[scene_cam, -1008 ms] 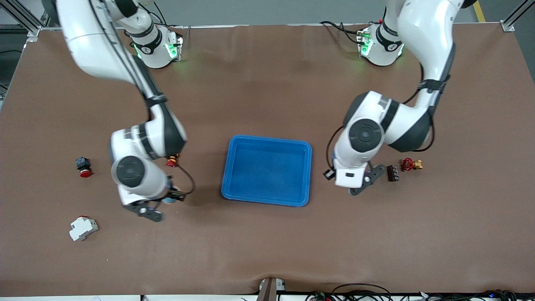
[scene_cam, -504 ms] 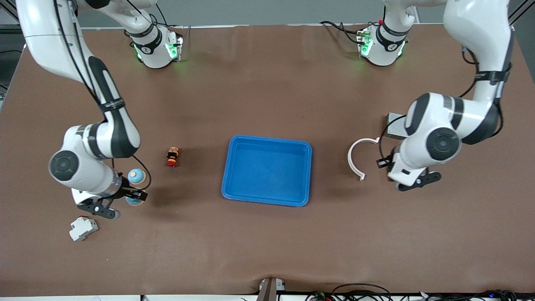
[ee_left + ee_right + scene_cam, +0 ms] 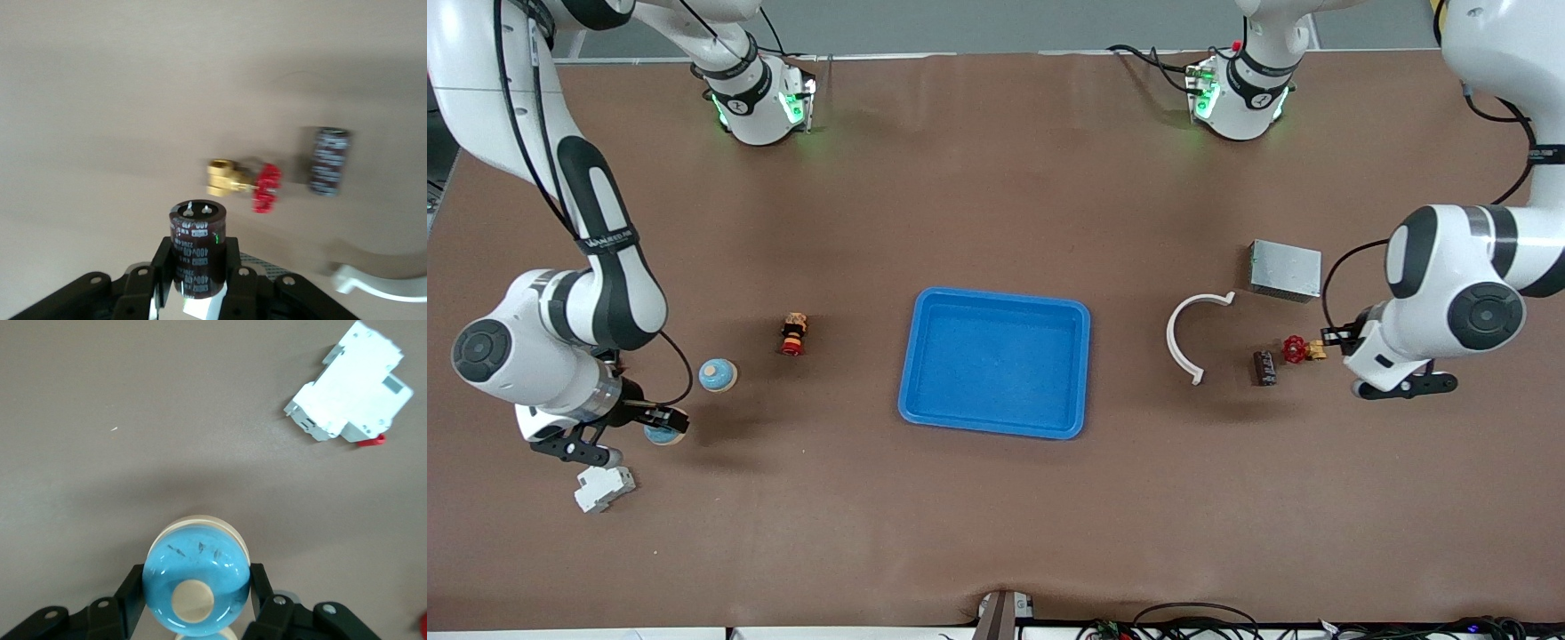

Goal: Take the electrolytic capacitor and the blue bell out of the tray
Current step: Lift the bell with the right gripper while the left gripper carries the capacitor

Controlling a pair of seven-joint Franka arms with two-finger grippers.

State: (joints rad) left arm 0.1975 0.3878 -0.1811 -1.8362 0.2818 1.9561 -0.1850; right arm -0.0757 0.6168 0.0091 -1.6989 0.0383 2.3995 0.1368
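Tray (image 3: 996,307) empty. Left claw (image 3: 198,293) clamps capacitor (image 3: 197,247) upright; right claw (image 3: 198,613) clamps bell (image 3: 197,587); bare table directly below both.

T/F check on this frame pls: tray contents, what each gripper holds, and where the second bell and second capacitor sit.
1. The blue tray has nothing in it. True.
2. The left gripper is open with nothing in it. False: it is shut on an electrolytic capacitor.
3. The right gripper holds a blue bell. True.
4. A second blue bell sits in the tray. False: it sits on the table, toward the right arm's end.
5. Another capacitor lies on the table beside a red-handled brass valve. True.
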